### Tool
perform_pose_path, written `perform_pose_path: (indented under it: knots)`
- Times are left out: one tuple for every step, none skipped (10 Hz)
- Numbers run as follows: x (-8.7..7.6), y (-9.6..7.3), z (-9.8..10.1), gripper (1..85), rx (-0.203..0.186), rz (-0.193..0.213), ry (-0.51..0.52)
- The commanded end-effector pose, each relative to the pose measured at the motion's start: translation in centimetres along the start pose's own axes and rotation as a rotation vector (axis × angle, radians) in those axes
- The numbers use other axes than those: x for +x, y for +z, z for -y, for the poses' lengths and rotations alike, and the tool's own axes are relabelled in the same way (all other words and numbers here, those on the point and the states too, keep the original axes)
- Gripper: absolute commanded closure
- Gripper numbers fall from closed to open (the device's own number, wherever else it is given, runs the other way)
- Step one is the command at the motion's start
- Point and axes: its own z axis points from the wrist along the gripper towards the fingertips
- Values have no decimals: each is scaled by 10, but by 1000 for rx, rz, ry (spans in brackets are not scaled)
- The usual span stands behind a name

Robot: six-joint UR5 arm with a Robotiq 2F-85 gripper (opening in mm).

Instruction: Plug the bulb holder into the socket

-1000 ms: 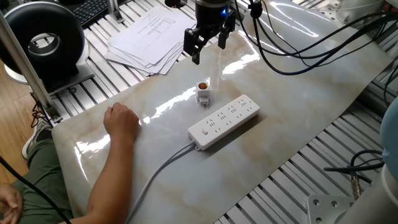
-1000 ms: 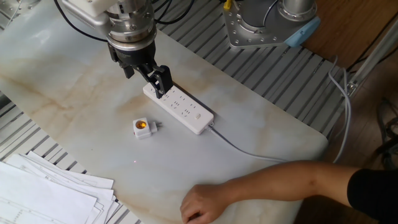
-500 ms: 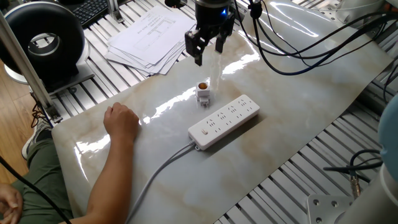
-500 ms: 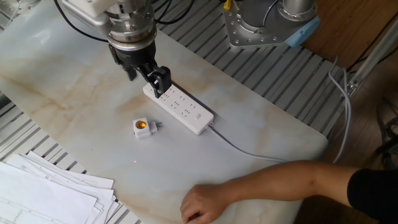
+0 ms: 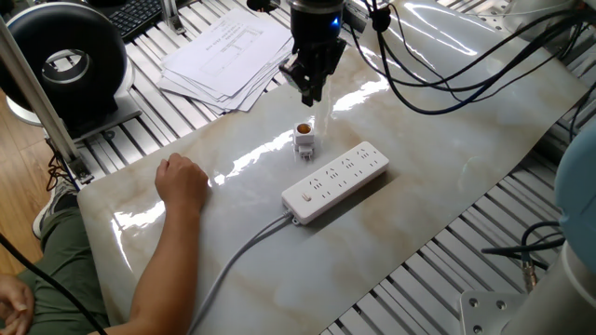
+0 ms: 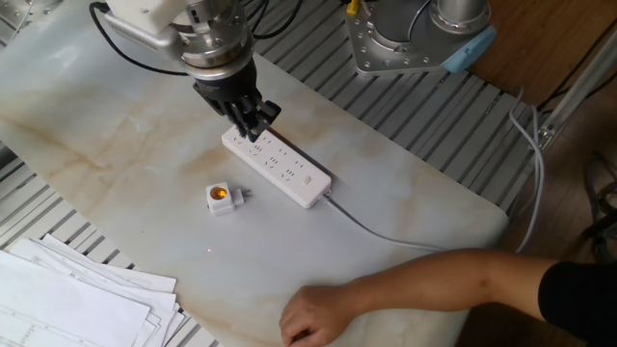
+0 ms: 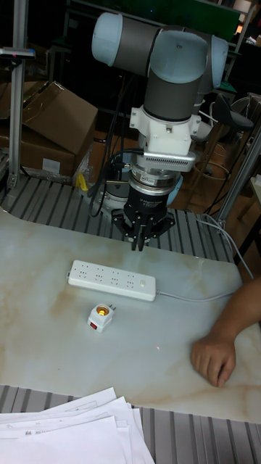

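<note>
**Inspector:** Condition of the pincer?

**Assistant:** Fingers drawn together, nothing between them. It hangs above the tabletop, in the upper middle of one fixed view, clear of both task items. In the tall fixed view it sits just above the power strip's far edge.

**Inspector:** The bulb holder?

**Assistant:** The bulb holder rests free on the tabletop, brass opening facing upward, just beside the power strip but not touching it. My judgement: it lies that way so a top-down grasp on its body is possible, prongs to be turned toward the outlets afterwards.

**Inspector:** The strip itself?

**Assistant:** Flat, outlet face up, grey cable trailing toward the lower left. Nothing plugged in, so the task has not started.

**Inspector:** Surroundings, obstructions?

**Assistant:** A person's hand rests on the tabletop at centre left, apart from the holder. A stack of papers lies at the upper left, off the working area. Black cables hang from the arm at upper right. Nothing blocks the descent; the hand is the nearest concern.
</note>
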Motion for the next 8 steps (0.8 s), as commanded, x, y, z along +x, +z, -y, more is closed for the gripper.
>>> perform_pose_path:
  knots:
    - [3,-1,-1,843,-3,-9,-17]
    - [1,0,3,843,2,3,-25]
    - [0,0,4,843,3,13,-32]
    - [1,-1,10,843,22,14,-45]
    - [0,-2,19,843,54,18,-67]
    - [-1,-2,21,843,63,21,-74]
    - [-4,-1,22,843,69,28,-74]
    - [-4,1,23,843,66,33,-74]
